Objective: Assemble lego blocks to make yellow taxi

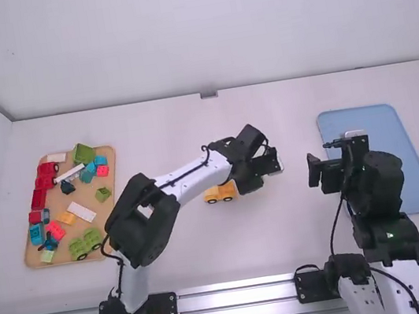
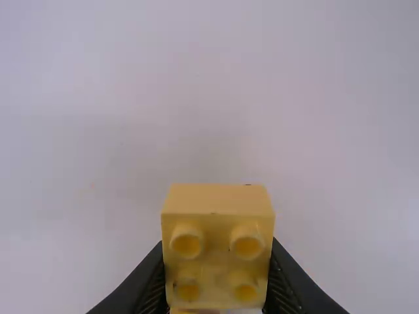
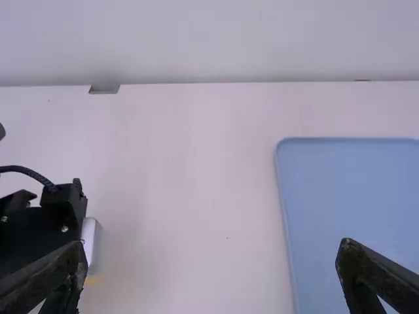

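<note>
A yellow block (image 2: 218,201) is sitting right up close to the left wrist camera, with four round bumps facing it. The left gripper (image 2: 217,244) is pinching the block, one finger on each side. It looks as if it is being held up above the white counter (image 1: 285,232).

A small yellow car piece with wheels (image 1: 219,194) is resting on the counter. In the high view, it is lying to the left of those jaws and a bit closer to the arm bases. Its long side is running left to right. The left arm (image 1: 148,214) is the near one; the right arm (image 1: 372,179) is sitting well apart, by the blue tray (image 1: 416,180). The right gripper (image 3: 213,247) is holding nothing, its jaws wide apart.

I think the block is going down on the counter just right of the car, so the jaws are likely needing to lower and open there.

The left arm is covering a bit of the car's far side, so I can't tell where its bumps are. A thin orange-yellow bit is peeking out under the block, too cut off to name.
</note>
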